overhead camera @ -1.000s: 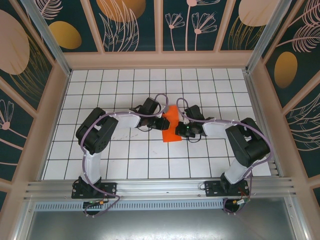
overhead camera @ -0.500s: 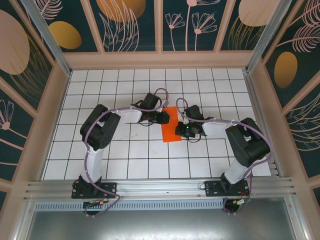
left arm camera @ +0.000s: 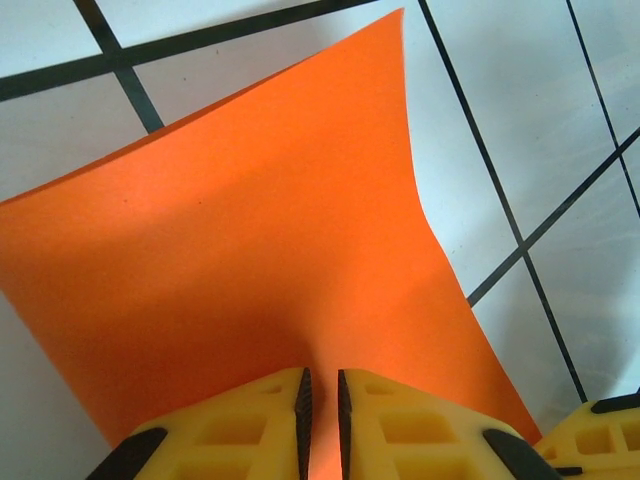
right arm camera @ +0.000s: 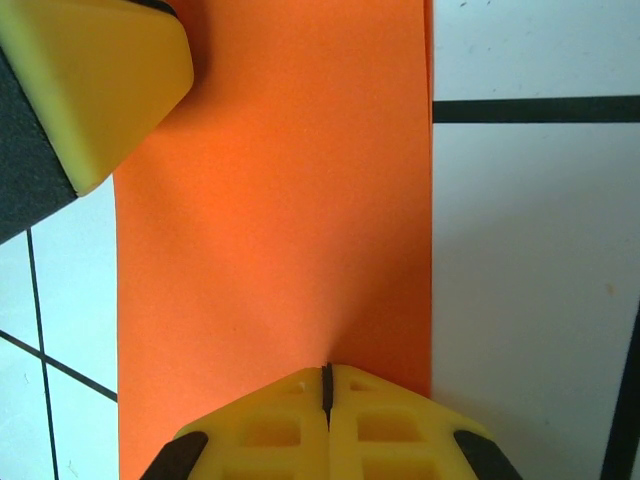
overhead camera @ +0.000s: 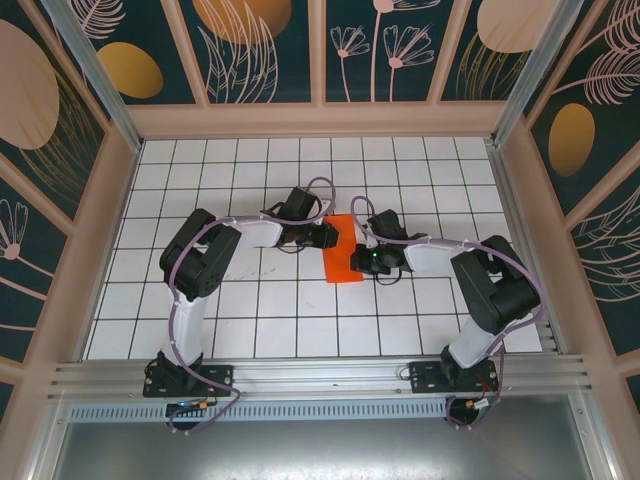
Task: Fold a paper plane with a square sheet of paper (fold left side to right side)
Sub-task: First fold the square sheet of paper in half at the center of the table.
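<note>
**A:** What are the left fingers (left arm camera: 400,430) doing?

**B:** They are almost together, with a thin slit of orange paper between them. They lie over the square sheet of paper (left arm camera: 240,260), which humps up toward that slit. I cannot tell whether a layer is pinched there.

**A:** And the right fingers (right arm camera: 390,420)?

**B:** Clenched tight, tips against the same sheet. The paper dimples just ahead of their seam and orange runs on past them on the left. One left finger rests on the sheet's far corner in that wrist view.

**A:** Where does the sheet lie?

**B:** Mid-tabletop (overhead camera: 260,300), on the white grid, as a narrow slanted strip between the two wrists.

**A:** What differs from a second ago?

**B:** Its outline was kinked then, and now the edges run straight. The left arm (overhead camera: 200,265) has drawn its elbow inward, while the right arm (overhead camera: 490,285) has kept its place.

**A:** What stands in the way?

**B:** From overhead both wrists crowd the strip's long edges and purple cables (overhead camera: 320,190) loop above it. Patterned panels (overhead camera: 260,50) wall the tabletop, and a metal rail (overhead camera: 320,375) runs along the near edge.
</note>
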Controlling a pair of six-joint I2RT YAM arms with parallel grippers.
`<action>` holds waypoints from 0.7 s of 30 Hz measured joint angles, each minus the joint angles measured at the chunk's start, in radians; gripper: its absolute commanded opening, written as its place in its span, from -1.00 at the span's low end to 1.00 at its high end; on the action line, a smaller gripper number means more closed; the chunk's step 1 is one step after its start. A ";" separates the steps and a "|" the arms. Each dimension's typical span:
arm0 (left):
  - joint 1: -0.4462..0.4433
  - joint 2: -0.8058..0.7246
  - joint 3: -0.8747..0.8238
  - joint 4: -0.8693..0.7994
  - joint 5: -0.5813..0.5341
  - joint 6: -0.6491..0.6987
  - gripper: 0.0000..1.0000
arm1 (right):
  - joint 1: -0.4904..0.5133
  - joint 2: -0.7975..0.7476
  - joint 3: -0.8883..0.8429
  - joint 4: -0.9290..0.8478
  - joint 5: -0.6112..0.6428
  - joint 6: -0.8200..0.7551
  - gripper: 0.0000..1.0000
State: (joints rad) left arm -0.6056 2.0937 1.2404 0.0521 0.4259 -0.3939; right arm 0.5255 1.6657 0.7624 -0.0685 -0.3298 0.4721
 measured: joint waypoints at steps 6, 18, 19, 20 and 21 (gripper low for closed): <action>0.014 0.000 -0.005 0.025 -0.004 -0.001 -0.54 | 0.000 0.000 0.000 0.000 0.001 -0.003 -0.99; 0.119 0.037 0.047 0.051 -0.076 -0.004 -0.54 | 0.000 -0.005 -0.008 0.008 0.004 -0.003 -0.99; 0.126 0.044 0.056 0.053 -0.076 -0.004 -0.54 | 0.000 -0.006 -0.010 0.008 0.005 -0.003 -0.99; 0.130 0.047 0.062 0.053 -0.076 -0.004 -0.54 | 0.000 -0.008 -0.012 0.008 0.007 -0.003 -0.99; 0.134 0.047 0.063 0.053 -0.079 -0.004 -0.54 | 0.000 -0.009 -0.012 0.008 0.008 -0.003 -0.99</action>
State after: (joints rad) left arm -0.4717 2.1407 1.3033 0.1051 0.3470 -0.3977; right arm 0.5255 1.6569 0.7506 -0.0605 -0.3218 0.4690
